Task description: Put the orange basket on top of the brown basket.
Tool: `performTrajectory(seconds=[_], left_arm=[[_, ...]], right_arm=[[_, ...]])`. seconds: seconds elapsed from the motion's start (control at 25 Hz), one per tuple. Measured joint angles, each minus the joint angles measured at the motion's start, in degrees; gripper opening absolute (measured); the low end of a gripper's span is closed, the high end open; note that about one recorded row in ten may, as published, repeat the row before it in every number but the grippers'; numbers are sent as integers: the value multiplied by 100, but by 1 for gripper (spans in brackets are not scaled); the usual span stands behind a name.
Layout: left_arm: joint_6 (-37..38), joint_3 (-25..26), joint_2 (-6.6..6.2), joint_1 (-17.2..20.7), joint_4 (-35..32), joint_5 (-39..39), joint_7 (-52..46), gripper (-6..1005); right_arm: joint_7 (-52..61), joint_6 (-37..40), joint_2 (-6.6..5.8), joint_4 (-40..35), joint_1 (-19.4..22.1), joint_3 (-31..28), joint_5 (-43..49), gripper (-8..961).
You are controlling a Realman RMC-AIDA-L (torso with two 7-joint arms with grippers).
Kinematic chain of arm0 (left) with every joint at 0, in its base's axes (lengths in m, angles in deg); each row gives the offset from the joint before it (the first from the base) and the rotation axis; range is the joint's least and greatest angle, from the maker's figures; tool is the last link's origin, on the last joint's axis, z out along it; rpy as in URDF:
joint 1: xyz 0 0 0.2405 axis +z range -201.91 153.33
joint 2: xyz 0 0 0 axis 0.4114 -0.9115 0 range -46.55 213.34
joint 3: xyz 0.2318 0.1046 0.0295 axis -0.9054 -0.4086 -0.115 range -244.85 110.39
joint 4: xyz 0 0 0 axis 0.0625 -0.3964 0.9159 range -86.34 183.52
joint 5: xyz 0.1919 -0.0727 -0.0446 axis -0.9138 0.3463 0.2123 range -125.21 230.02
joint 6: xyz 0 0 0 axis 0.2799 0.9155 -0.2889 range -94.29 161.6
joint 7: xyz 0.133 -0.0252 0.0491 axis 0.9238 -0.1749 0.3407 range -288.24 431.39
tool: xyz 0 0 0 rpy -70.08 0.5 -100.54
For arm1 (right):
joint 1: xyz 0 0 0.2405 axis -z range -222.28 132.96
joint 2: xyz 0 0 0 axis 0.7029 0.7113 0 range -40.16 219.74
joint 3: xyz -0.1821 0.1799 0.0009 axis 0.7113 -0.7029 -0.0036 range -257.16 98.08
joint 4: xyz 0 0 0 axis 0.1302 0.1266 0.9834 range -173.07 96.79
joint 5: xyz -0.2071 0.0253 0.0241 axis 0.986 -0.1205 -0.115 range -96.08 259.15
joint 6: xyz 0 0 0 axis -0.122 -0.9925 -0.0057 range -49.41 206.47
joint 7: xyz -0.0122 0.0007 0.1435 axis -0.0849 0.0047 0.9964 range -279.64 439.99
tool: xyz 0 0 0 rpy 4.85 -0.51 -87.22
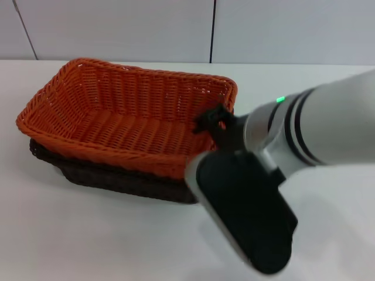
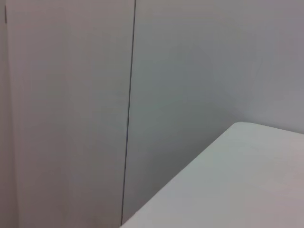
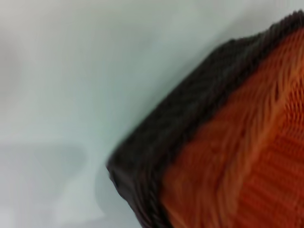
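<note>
The orange basket (image 1: 126, 117) sits on top of the brown basket (image 1: 117, 178), nested in it; only the brown basket's lower edge shows along the near and left sides. My right gripper (image 1: 212, 120) is at the orange basket's right rim, near its near right corner, with the arm reaching in from the right. The right wrist view shows a corner of the brown basket (image 3: 190, 118) with the orange basket (image 3: 247, 156) inside it. My left gripper is out of view.
The baskets stand on a white table (image 1: 88, 240) with a white wall (image 1: 176, 29) behind. The left wrist view shows only the wall (image 2: 71, 95) and a table corner (image 2: 247, 180).
</note>
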Motion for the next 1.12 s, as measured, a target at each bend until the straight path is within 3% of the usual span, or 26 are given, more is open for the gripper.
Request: performTrajectory(seconds=[0.12,0.32,0.4,0.44,0.52,0.56,0.64,0.88,1.12], left_arm=[[-23,17,-15,0,1,-5,15,771],[-54,28,-31,-13,1,-2,26,770],[-72,29,-32,-28,1,3,44,770],[-75,30,-32,-33,0,6,49,770],[-94,33,-32,-44,1,8,48,776],[-95,34,-32,-46,1,11,48,776],[-106,34,-36,-49,6,7,53,776],[-167,34,-47,-57,51,-4,60,777],[-191,28,-55,-111,56,-12,60,778]], right_arm=[[257,-11,18,283,154,131,-1,646],[1012,1016,-24,372,258,-376,6,646],[1380,1690,-19,411,438,-781,4,646],[1819,2380,-17,394,665,-1164,-7,646],[2167,2763,-22,356,886,-1392,-58,646],[2167,2763,-22,356,886,-1392,-58,646],[2470,3128,-19,388,1359,-1397,-122,646],[2979,3440,-21,526,1800,-1459,-52,646],[4290,4765,-21,-32,2120,-2548,-4,646]])
